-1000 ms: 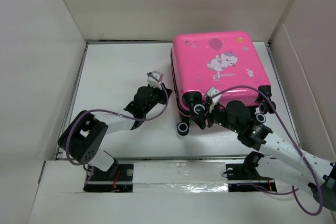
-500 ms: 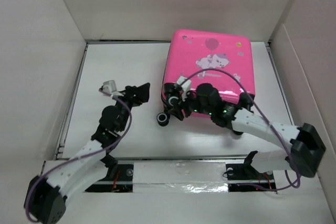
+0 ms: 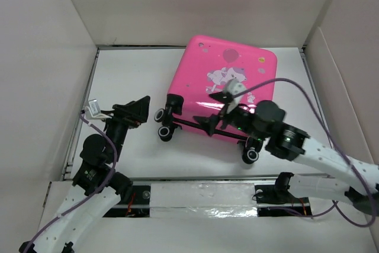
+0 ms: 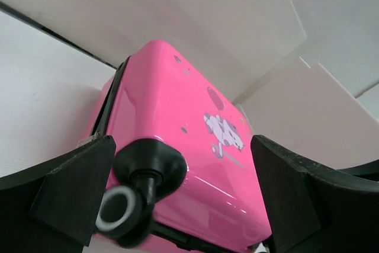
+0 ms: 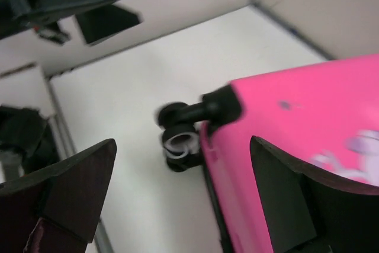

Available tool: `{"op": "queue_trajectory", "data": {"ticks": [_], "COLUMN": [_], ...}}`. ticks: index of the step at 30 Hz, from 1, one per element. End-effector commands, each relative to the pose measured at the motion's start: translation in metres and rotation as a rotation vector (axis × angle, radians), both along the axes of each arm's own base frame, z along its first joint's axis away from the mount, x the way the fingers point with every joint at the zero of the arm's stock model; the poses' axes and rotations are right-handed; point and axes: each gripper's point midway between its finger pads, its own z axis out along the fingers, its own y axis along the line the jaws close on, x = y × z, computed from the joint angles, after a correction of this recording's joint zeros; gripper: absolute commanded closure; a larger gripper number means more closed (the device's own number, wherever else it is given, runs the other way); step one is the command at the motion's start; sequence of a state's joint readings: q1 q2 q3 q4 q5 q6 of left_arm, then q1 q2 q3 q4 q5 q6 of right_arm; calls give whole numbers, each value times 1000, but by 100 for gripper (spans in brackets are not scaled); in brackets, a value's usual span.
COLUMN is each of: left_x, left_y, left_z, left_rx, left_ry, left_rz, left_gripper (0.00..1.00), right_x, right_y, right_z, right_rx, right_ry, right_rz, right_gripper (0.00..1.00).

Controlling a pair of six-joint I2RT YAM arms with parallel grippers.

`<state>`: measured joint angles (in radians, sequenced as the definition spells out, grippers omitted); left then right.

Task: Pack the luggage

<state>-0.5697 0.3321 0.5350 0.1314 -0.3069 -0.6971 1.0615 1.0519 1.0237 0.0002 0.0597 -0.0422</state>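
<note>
Right claw (image 3: 217, 120): jaws spread wide, holding nothing; it hangs over the wheel edge of the luggage (image 3: 224, 80), and I cannot tell if it touches the shell
Left claw (image 3: 141, 111): also spread wide and bare, just beside the left wheels (image 3: 164, 131), aimed at them but apart from them
Luggage: lies flat on the table (image 3: 124, 75), print side up, lid shut, right of centre toward the back wall; it sits askew, its wheel edge facing near-left
Wheels: one pair juts toward the left claw, another wheel (image 3: 251, 155) sits under the right arm
Change: a second ago the case lay square with its wheels facing the arm bases; it now stands turned and shifted left, the right claw has risen and opened wide over its near edge, and the left arm has drawn back to the left side
Meaning: this looks like repositioning, not packing; the case has been turned so both arms can reach it, yet it is closed and nothing lies inside
Progress: early, by my judgement
Next need: likely a hold on the seam or zip to open the lid; neither shows clearly here
</note>
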Motion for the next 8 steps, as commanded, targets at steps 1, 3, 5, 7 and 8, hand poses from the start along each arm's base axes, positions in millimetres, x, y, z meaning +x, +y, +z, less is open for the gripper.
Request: {"op": "queue_trajectory", "data": {"ticks": [1,3,5,7,8], "left_x": [-15,-20,-21,-18,-16], "left_y": [-4,-8,-12,-13,-12], "left_z": [35,42,43,38,35], "left_rx": [31,49,68,80,80], "left_ry": [-56,-73,-78,-61,-51], "left_rz": [-61,-93,-114,-110,-102], "left_gripper": [1,1,1,1,1], "right_x": [39,39,41,41,43], "right_y": [-89,-136,-177,-186,-183], "right_z": [5,25,28,28,22], "right_rx": [4,77,124,152,144], "right_ry": [-36,-75,-88,-97,-96], "right_rz": [-370,-479,-588,-595,-558], "right_gripper": [0,0,0,0,0]}}
